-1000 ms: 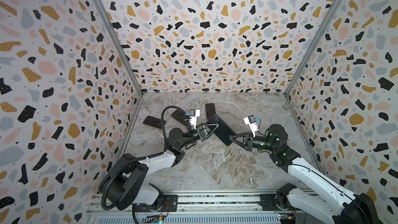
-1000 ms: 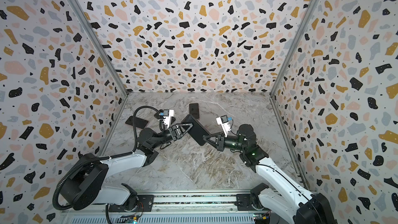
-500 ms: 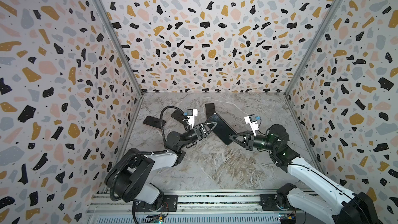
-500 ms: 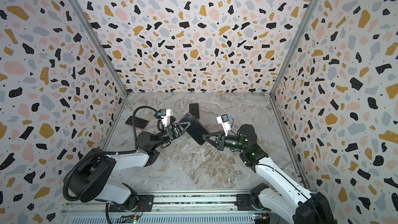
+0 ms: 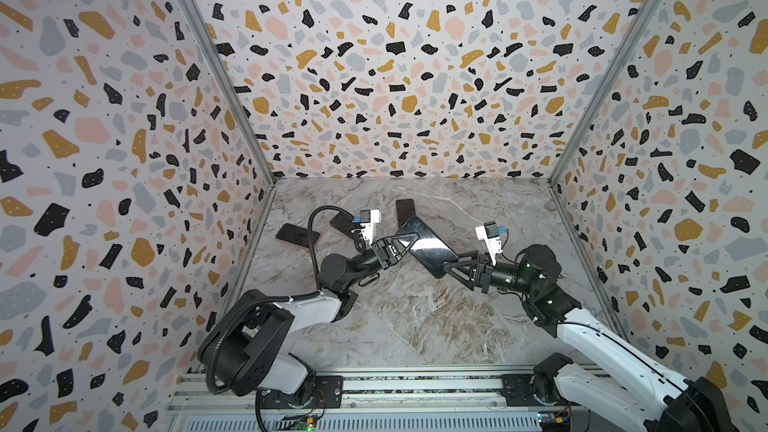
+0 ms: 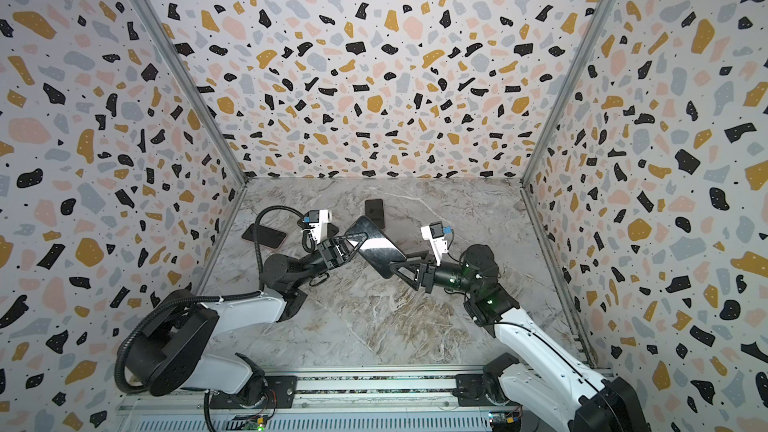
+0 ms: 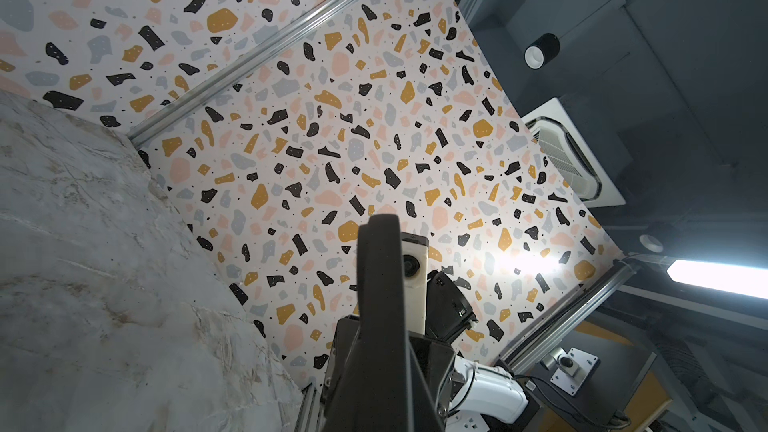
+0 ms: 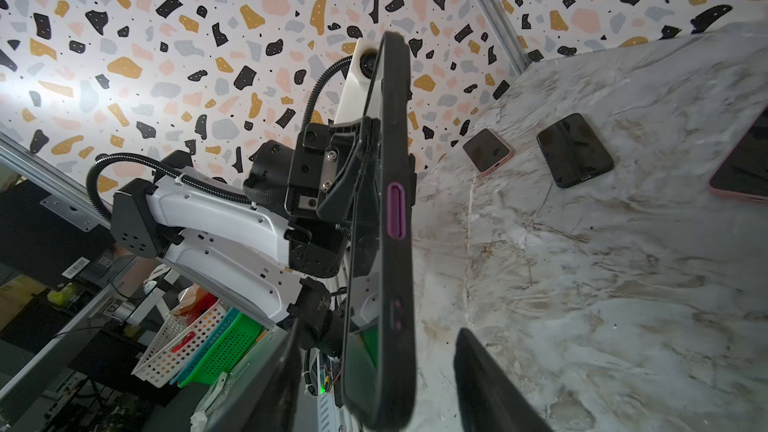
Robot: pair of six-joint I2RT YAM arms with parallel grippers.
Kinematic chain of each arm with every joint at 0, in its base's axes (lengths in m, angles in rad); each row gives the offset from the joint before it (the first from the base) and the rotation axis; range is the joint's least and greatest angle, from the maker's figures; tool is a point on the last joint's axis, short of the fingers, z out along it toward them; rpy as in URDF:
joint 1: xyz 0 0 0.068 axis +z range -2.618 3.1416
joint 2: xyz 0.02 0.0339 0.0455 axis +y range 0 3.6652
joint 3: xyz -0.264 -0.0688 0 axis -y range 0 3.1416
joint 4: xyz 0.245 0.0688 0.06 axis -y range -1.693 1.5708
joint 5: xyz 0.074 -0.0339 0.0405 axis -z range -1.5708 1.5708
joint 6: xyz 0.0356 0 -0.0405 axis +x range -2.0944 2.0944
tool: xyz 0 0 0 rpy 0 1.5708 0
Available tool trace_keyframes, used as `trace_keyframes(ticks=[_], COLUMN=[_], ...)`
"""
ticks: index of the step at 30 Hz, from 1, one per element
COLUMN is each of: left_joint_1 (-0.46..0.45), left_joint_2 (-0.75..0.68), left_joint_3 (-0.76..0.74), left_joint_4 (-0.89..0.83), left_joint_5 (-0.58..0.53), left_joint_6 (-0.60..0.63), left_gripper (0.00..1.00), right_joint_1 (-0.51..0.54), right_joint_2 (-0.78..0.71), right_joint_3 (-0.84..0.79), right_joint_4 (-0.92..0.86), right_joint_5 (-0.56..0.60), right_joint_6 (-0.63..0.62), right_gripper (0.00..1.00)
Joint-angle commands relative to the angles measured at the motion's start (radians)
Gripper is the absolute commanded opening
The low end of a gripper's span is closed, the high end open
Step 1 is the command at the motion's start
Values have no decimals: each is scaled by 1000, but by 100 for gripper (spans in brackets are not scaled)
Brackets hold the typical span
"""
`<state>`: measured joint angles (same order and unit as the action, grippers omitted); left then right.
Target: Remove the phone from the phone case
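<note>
The phone [image 5: 424,245] sits in its black phone case [image 8: 392,209], which has purple side buttons. It hangs tilted above the table in both top views, its glossy screen [image 6: 376,245] facing up. My left gripper [image 5: 409,236] is shut on its upper left end; in the left wrist view the phone [image 7: 380,284] stands edge-on, pinched in the left gripper [image 7: 388,334]. My right gripper [image 5: 449,265] is open around the lower right end. In the right wrist view its fingers [image 8: 486,380] stand apart from the case with gaps on both sides.
Other phones lie flat on the marble table [image 5: 415,317]: a dark one [image 5: 297,236] by the left wall, a black one [image 5: 405,211] toward the back, and one [image 5: 345,222] partly hidden behind the left wrist camera. Patterned walls close in three sides.
My right gripper has opened and let go of the phone's lower end. My left gripper has closed on the upper end. The phone has stayed about where it was.
</note>
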<state>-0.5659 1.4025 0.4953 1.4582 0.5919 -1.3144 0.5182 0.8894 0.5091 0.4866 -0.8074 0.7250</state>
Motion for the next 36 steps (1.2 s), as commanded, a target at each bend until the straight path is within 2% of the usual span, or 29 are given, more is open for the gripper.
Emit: trace_keyframes(ticks=[1,5,9,15,22,29,32,36], left_joint_1=[-8,-39,-68,-93,-123,-127,-128,-129], left_joint_2=[-121,-241,-294,-303,-296,-316,-318,-321], left_joint_3=[52,113,142,140,139,131,127,126], left_joint_4=[-81,-372,-487,-468,-447,-442,-440,-440], left_joint_5=[-64,-126,-176,-198,-203,-205,-202,-200], left_joint_6=[67,215,274,260,246,240,237,236], left_gripper=[0,0,0,0,0,0,0,0], right_joint_1=[18,85,182,268,272,272,272,272], right_joint_2=[-92,-182,-208,-174,-94,-94,-99,-83], right_joint_3=[-49,-130,-163,-146,-135,-147,-146,-133], right_joint_4=[63,131,224,256,344,354,353,348], right_joint_5=[63,155,226,309,312,326,336,338], right_joint_6=[-40,-53,-82,-111,-78,-64,-67,-67], right_gripper=[70,77,80,81,79,76,72,59])
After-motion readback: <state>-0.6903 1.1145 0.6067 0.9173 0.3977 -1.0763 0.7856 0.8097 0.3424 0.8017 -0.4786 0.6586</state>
